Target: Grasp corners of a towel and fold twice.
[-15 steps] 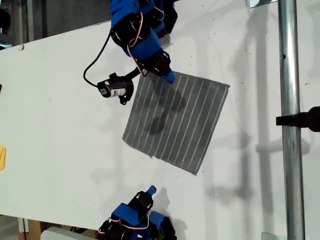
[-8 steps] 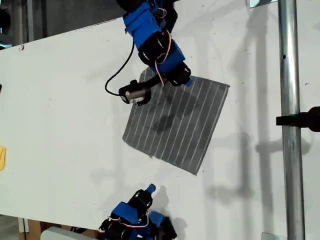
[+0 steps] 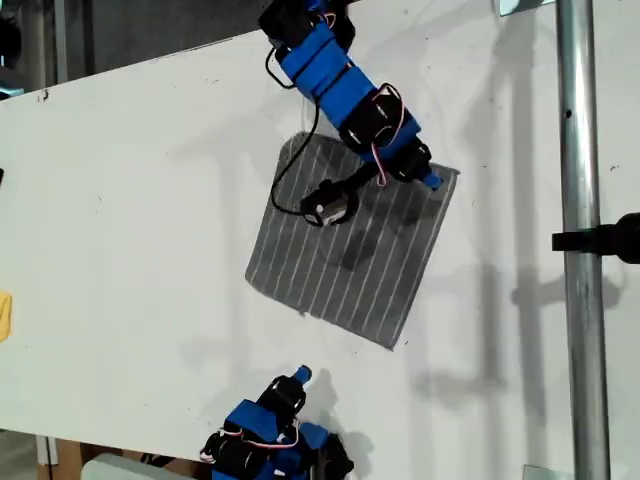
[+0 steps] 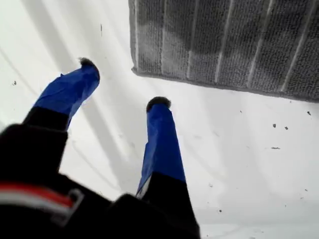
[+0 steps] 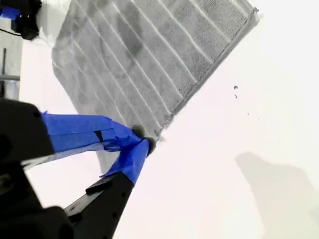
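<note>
My first gripper (image 4: 119, 82), jaws apart, hangs just short of a corner (image 4: 134, 68) of the towel (image 4: 224, 40). My second gripper (image 5: 142, 140), tips together, sits near its edge.

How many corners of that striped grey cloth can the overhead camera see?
4, all showing in the exterior view: the upper corner, the right corner, the left corner and the bottom corner of the towel. None is hidden.
</note>
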